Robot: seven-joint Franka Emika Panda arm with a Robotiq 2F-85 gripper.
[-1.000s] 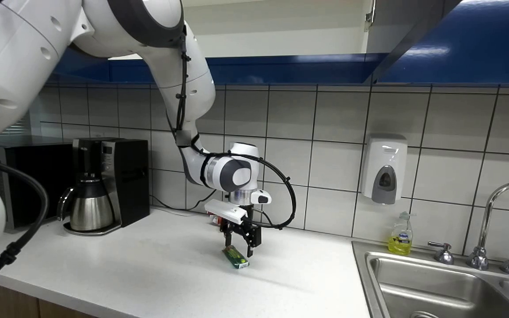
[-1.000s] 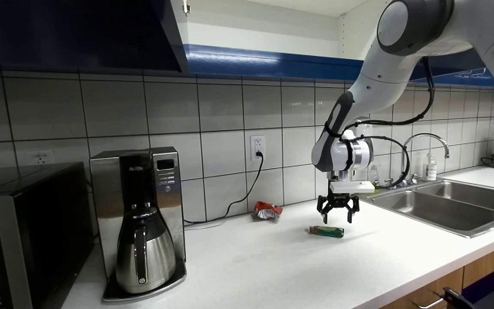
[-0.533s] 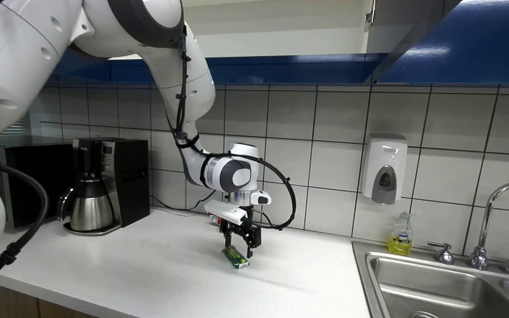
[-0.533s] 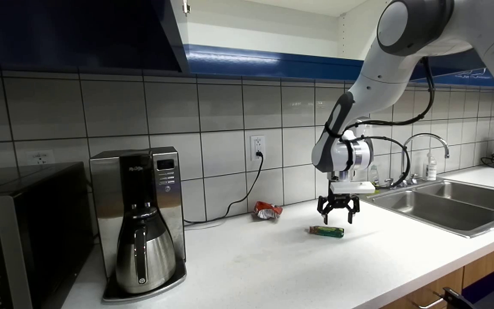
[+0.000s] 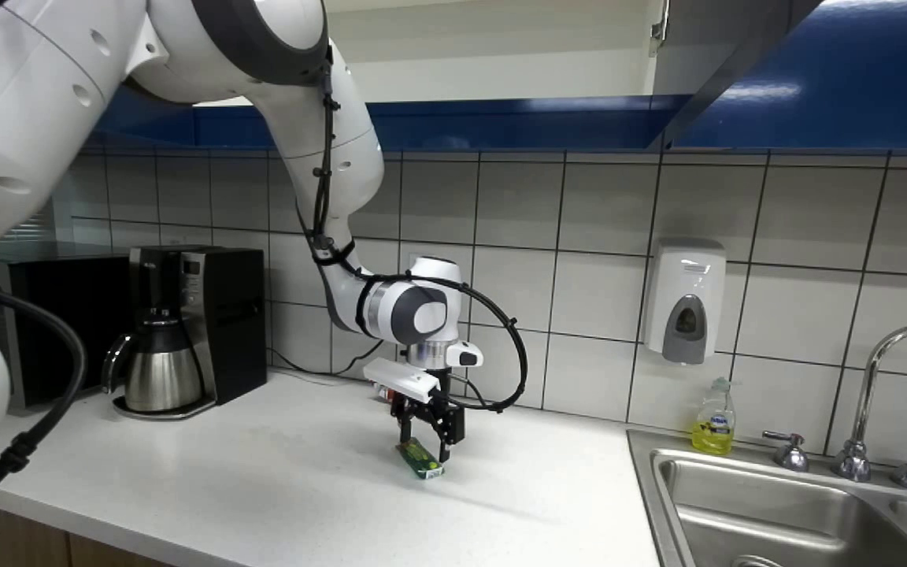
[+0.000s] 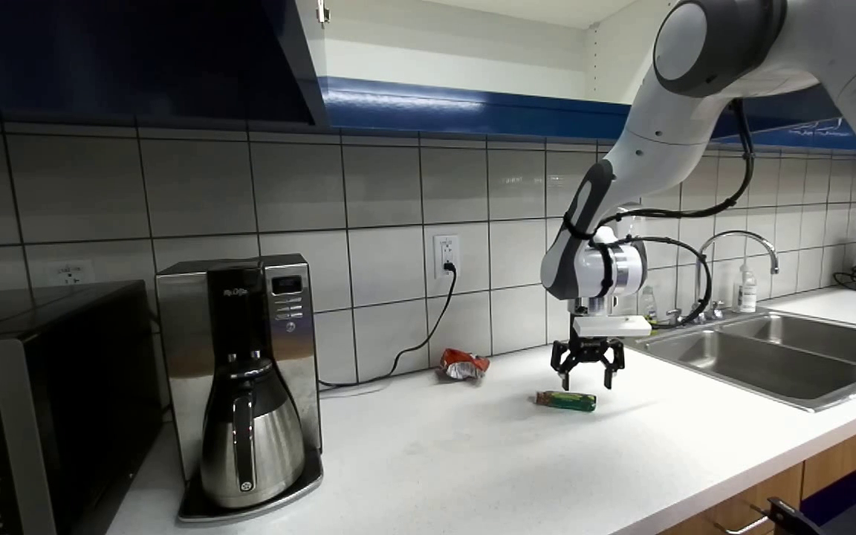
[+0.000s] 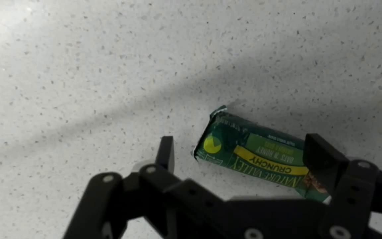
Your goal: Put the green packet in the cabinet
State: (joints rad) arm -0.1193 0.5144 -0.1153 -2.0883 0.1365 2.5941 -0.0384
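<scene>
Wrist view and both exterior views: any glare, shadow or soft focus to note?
Wrist view: the counter carries a soft diagonal shadow; the gripper looks dark and slightly soft, while lettering on the green packet is legible, upside down. In an exterior view, glare streaks the cabinet's blue trim; in both exterior views, the packet's print is too small to read.
</scene>
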